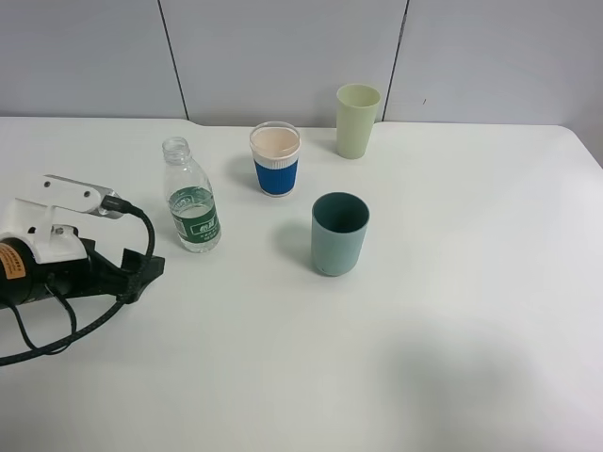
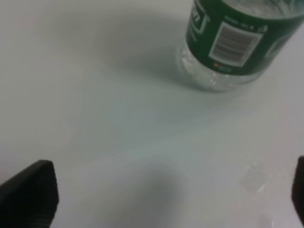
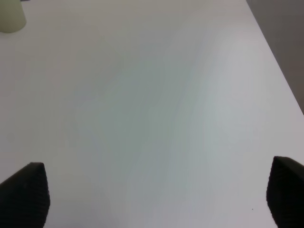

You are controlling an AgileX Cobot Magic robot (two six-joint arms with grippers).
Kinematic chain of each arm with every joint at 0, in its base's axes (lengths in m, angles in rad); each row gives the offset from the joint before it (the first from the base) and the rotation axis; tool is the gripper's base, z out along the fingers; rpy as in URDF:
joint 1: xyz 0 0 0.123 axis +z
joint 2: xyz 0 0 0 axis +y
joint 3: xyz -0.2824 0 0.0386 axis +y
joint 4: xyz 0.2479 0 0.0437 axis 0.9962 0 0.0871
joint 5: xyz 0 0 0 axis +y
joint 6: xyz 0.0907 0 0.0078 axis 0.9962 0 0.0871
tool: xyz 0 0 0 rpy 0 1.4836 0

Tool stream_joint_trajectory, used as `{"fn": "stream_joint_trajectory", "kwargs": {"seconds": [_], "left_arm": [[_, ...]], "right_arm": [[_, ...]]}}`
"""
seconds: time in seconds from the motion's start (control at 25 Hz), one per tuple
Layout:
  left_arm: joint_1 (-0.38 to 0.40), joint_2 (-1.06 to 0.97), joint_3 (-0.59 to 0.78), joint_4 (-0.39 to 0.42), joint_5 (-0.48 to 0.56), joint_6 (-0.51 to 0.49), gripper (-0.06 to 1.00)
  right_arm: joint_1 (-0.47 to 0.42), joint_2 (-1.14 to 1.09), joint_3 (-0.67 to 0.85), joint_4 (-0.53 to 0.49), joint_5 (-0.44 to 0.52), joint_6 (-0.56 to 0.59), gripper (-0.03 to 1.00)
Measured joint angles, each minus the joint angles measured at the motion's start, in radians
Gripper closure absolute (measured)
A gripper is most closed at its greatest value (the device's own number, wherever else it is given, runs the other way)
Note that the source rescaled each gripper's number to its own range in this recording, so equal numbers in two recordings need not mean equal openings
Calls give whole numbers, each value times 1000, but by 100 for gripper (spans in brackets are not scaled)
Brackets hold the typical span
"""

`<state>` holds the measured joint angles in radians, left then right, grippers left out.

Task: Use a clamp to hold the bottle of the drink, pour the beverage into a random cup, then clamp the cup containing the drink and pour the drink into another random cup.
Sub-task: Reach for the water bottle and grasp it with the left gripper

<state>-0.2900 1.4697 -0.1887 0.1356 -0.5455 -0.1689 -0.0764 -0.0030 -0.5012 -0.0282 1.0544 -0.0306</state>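
Note:
The bottle of the drink (image 1: pixel 193 200) stands upright and capless at the left of the white table (image 1: pixel 452 311); its beverage is too clear to judge a level. My left gripper (image 1: pixel 141 271) rests low just left of the bottle, open and empty. In the left wrist view its green-labelled base (image 2: pixel 228 47) lies ahead of the left gripper (image 2: pixel 164 199). The teal cup (image 1: pixel 339 234) stands mid-table, and the blue-sleeved white cup (image 1: pixel 275 160) stands behind it to the left. Over bare table, my right gripper (image 3: pixel 154 194) is open with nothing in it; it is outside the exterior view.
A taller pale yellow-green cup (image 1: pixel 357 121) stands at the back, near the grey wall panels; its base (image 3: pixel 10 16) shows far ahead in the right wrist view. A black cable (image 1: pixel 57 325) loops from the left arm onto the table. The table's right edge (image 3: pixel 280 66) runs beside the right gripper.

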Motion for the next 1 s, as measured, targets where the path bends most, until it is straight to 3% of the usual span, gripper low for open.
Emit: {"fn": "stream_joint_trajectory", "kwargs": {"seconds": [0.48,0.76,1.0], "left_arm": [[0,204,-62,100,-258,14,-6],[0,292,-121,191,-374,50,-6],[0,339,-156,200,-431,52,-6]], "right_arm": [[0,0,0,0,0,0,27],[0,0,0,0,0,0,27],[0,0,0,0,0,0,27]]}}
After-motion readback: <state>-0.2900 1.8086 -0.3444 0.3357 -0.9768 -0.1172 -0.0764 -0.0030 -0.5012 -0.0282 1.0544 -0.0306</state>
